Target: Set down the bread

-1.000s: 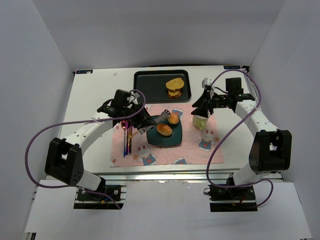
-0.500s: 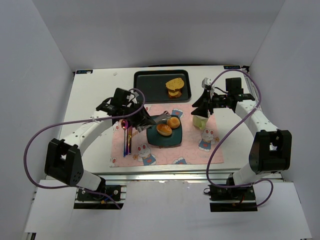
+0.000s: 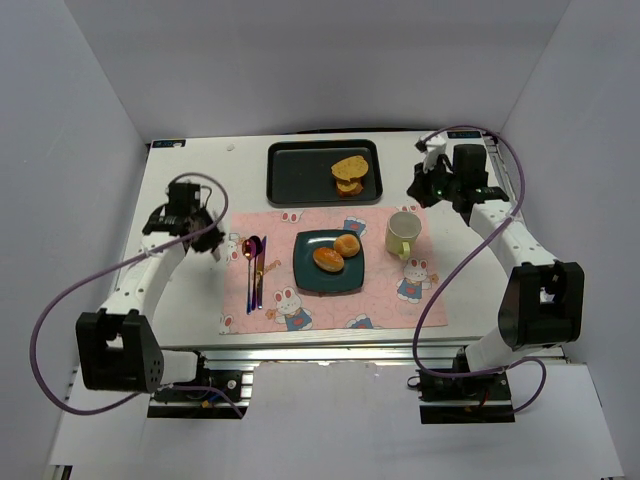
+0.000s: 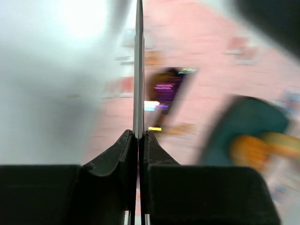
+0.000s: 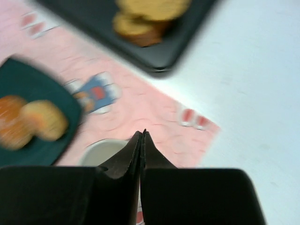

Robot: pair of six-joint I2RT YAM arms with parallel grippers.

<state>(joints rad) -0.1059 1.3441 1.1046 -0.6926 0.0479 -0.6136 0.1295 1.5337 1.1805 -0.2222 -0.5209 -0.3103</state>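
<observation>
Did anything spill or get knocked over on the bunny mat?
No, nothing stands out. The oval bun and the rounder bun sit side by side on the teal plate. The mug stands upright. The cutlery lies straight on the mat. The toast is stacked on the black tray.

This was probably a robotics lab test cell, not a real dining room. Plain white panels [image 3: 300, 70] boxed in a white bench [image 3: 200, 180] on the left, right and far sides. Two robot arms [image 3: 150, 275] were bolted to an aluminium rail [image 3: 330, 345] at the near edge, with purple cables [image 3: 415, 330] looping loose. A meal was laid out like a prop set: a pink rabbit-print placemat [image 3: 300, 315], a teal plate [image 3: 305, 282] with two buns [image 3: 328, 259], a mug [image 3: 402, 233], cutlery [image 3: 255, 270] and a black tray [image 3: 300, 175]. Both wrist views were blurred and added little.
</observation>
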